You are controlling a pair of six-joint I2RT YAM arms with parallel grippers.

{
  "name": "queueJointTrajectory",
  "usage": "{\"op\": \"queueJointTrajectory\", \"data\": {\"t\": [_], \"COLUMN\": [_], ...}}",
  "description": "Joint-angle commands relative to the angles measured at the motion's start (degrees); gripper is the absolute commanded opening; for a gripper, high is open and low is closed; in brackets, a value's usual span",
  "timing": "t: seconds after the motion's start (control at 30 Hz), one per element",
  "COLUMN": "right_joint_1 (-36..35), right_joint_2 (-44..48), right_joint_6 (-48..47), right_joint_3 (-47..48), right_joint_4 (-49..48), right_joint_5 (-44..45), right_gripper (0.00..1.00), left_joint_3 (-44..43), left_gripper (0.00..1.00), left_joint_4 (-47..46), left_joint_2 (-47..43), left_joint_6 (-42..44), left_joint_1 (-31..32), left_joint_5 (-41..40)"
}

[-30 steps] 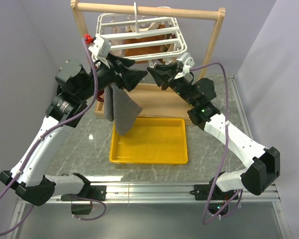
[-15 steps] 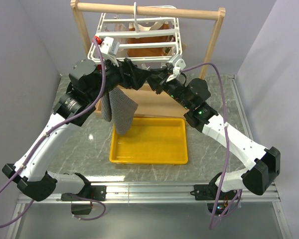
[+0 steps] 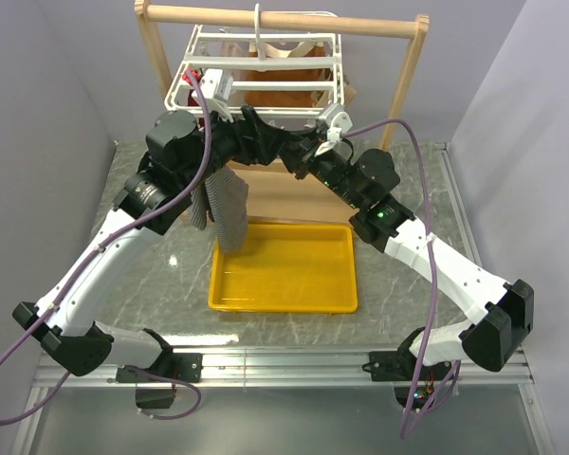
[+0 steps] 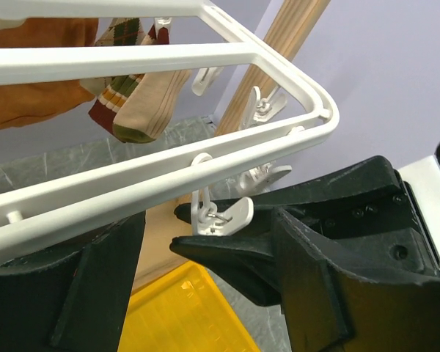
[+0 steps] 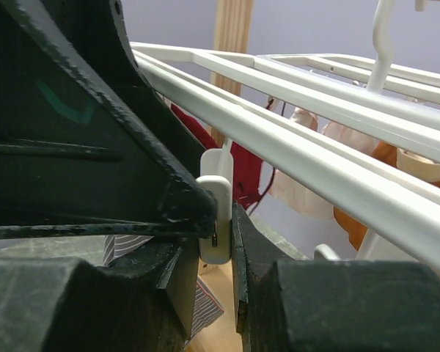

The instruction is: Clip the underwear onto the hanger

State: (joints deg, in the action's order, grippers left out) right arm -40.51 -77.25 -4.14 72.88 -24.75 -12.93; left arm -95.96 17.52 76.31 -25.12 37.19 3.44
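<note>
The grey striped underwear (image 3: 223, 204) hangs from under my left gripper (image 3: 273, 140), above the tray's left end. A strip of it shows in the right wrist view (image 5: 125, 249). Where it is gripped is hidden. In the left wrist view my left gripper (image 4: 211, 249) has its fingers wide apart, with no cloth showing between them. The white hanger (image 3: 256, 59) hangs from the wooden bar, and its rim (image 4: 205, 55) runs just above both grippers. My right gripper (image 5: 216, 220) is shut on a small white clip (image 5: 218, 227) under the front rim. That clip (image 4: 224, 216) sits just beyond my left fingertips.
The wooden frame stand (image 3: 412, 76) holds the hanger. Orange-brown garments (image 3: 275, 90), socks (image 4: 132, 95) and dark red underwear (image 5: 238, 154) hang from it. A yellow tray (image 3: 346, 270) lies on the marble table below, and grey walls close in on both sides.
My left gripper moved a little closer to the right gripper, carrying the underwear, which now hangs narrower. My right gripper stayed at the rim clip. The hanger swung back from its tilt.
</note>
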Motion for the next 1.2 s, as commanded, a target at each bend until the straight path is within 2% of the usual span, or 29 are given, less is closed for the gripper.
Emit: {"op": "queueJointTrajectory", "data": {"t": [0.0,0.17,0.47,0.5,0.57,0.6,0.63,0.67,0.7,0.83,0.87,0.93,0.97,1.07,1.17], "right_joint_1": [-0.71,-0.88,-1.24,-1.41,-1.32,-1.41,-1.32,-1.41,-1.41,-1.41,-1.32,-1.41,-1.32,-1.15,0.08], "right_joint_2": [1.76,2.02,2.28,2.46,2.54,2.63,2.72,2.98,3.16,3.69,3.78,3.86,3.95,5.09,7.46], "right_joint_6": [-0.52,-0.6,-0.87,-0.87,-1.04,-1.04,-1.22,-1.31,-1.39,-1.92,-1.92,-2.1,-2.19,-2.36,-1.31], "right_joint_3": [2.7,2.53,2.0,1.83,1.56,1.47,1.3,0.95,0.69,-0.02,-0.02,0.07,0.15,-1.33,-5.72], "right_joint_4": [-0.47,0.23,1.11,1.2,1.46,1.64,1.72,1.9,2.08,2.43,2.52,3.3,3.74,6.2,7.0], "right_joint_5": [0.19,-0.16,-1.57,-1.57,-1.57,-1.31,-1.05,-0.79,-0.61,0.1,0.18,0.45,0.45,0.36,-2.78], "right_gripper": [0.0,0.0,0.0,0.0,0.0,0.0,0.0,0.07,0.08,0.2,0.3,0.41,0.51,0.58,0.59], "left_joint_3": [-3.61,-4.5,-3.71,-3.44,-2.74,-2.65,-2.74,-3.17,-3.26,-3.18,-3.09,-3.0,-2.91,-3.0,-2.83], "left_gripper": [0.74,0.72,0.48,0.4,0.28,0.17,0.11,0.06,0.0,0.0,0.0,0.0,0.0,0.0,0.0], "left_joint_4": [-2.75,-4.16,-5.48,-5.74,-6.79,-6.97,-6.8,-6.45,-6.27,-5.92,-5.92,-5.83,-5.92,-5.66,-5.65], "left_joint_2": [1.03,1.38,1.03,1.03,0.51,0.42,0.5,0.59,0.68,0.85,0.85,0.68,0.68,0.68,0.42], "left_joint_6": [-0.28,0.78,1.66,1.66,1.66,1.66,1.66,1.66,1.66,1.66,1.48,1.57,1.74,2.01,2.18], "left_joint_1": [-0.01,-0.01,0.08,-0.01,0.08,-0.01,-0.01,-0.01,-0.01,0.08,-0.01,0.08,-0.01,0.08,0.08], "left_joint_5": [-2.03,-2.65,-3.09,-3.09,-2.92,-2.92,-2.83,-2.57,-2.56,-1.95,-1.86,-1.69,-1.77,-1.69,-1.33]}}
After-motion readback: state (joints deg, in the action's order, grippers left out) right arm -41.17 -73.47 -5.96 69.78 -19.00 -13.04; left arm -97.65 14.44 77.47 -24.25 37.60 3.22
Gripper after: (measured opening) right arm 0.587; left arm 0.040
